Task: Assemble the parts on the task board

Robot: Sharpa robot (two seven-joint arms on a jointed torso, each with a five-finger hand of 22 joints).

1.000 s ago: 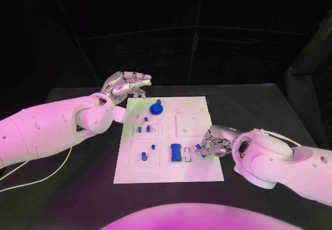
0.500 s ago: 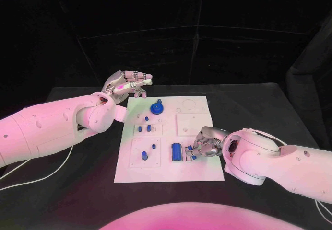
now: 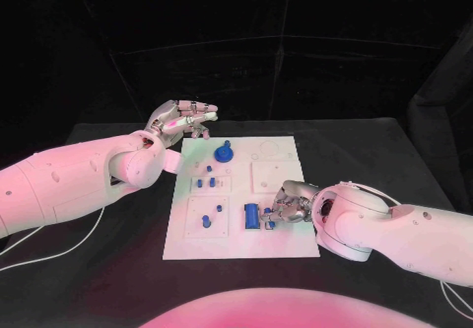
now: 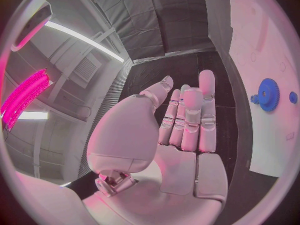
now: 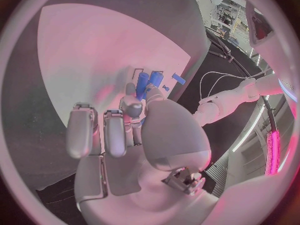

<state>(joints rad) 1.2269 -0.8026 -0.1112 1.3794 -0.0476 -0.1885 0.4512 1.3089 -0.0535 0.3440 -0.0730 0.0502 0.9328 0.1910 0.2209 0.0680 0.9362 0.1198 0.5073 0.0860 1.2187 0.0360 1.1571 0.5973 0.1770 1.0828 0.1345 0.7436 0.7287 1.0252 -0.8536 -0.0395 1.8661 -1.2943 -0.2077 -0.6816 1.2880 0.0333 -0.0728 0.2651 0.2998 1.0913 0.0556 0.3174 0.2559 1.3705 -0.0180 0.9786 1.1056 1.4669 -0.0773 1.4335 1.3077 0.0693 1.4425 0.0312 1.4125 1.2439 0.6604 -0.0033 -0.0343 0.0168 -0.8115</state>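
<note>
Board: the white task board (image 3: 286, 239) lay flat in the middle of the black surface (image 3: 374, 147).
Left hand: the left hand (image 3: 182, 119) hung above the surface just off the board's far left corner, fingers curled loosely inward, holding nothing.
Right hand: the right hand (image 3: 289, 205) was low over the board's near right part, fingertips (image 5: 131, 104) close against a small blue piece (image 3: 269, 223); I could not tell whether it had hold of it.
Block: a blue block (image 3: 251, 216) sat on the board just beside that hand.
Gear: a blue gear (image 3: 225, 153) stood at the board's far end.
Pegs: small blue pegs (image 3: 204, 182) stood near the board's middle, and two more (image 3: 206, 221) on its near left part.
</note>
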